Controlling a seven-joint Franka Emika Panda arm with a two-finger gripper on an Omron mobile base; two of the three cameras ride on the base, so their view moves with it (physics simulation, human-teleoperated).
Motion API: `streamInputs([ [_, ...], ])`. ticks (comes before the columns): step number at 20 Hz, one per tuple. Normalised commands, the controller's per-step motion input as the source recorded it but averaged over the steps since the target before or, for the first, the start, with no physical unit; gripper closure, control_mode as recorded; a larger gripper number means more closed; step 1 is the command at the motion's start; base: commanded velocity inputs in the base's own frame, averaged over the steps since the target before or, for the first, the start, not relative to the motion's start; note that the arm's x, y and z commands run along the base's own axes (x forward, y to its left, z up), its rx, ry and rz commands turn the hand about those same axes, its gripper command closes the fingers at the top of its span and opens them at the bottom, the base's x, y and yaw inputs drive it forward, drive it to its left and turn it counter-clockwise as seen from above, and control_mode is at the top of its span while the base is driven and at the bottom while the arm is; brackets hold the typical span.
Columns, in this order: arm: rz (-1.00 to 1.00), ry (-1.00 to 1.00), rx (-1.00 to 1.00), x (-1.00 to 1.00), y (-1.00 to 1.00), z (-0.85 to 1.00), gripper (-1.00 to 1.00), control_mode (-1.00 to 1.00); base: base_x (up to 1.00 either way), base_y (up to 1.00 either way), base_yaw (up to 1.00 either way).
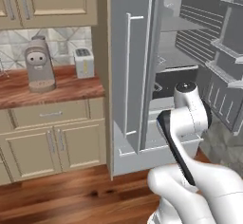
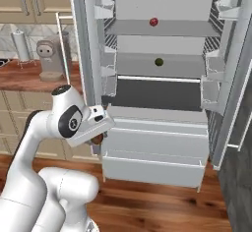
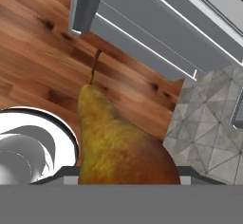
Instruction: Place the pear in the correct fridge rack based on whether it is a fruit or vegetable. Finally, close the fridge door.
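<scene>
My gripper (image 3: 127, 173) is shut on the pear (image 3: 118, 142), a yellow-brown fruit with its stem pointing away from the hand over the wooden floor. In the right base view the gripper (image 2: 100, 136) hangs low at the fridge's lower left, with a bit of the pear (image 2: 99, 139) showing under the hand. The fridge stands open ahead. Its higher light-grey fridge rack (image 2: 187, 28) carries a small red fruit (image 2: 154, 22). On the shelf below lies a small dark-green ball (image 2: 159, 62).
Both fridge doors (image 2: 87, 54) (image 2: 236, 78) stand wide open, with door bins on each. The freezer drawers at the bottom are shut. To the left, a wooden counter (image 1: 71, 88) bears a coffee machine (image 1: 39, 64) and a toaster (image 1: 84, 62).
</scene>
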Motion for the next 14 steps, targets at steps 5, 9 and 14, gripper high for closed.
streamInputs([
  [5,0.0,0.0,0.0,0.0,0.0,0.0,1.0,1.0,0.36,-0.83,0.01],
  [9,0.0,0.0,0.0,0.0,0.0,0.0,1.0,1.0,0.67,-0.48,0.02],
  [14,0.0,0.0,0.0,0.0,0.0,0.0,1.0,1.0,0.83,-0.21,0.03],
])
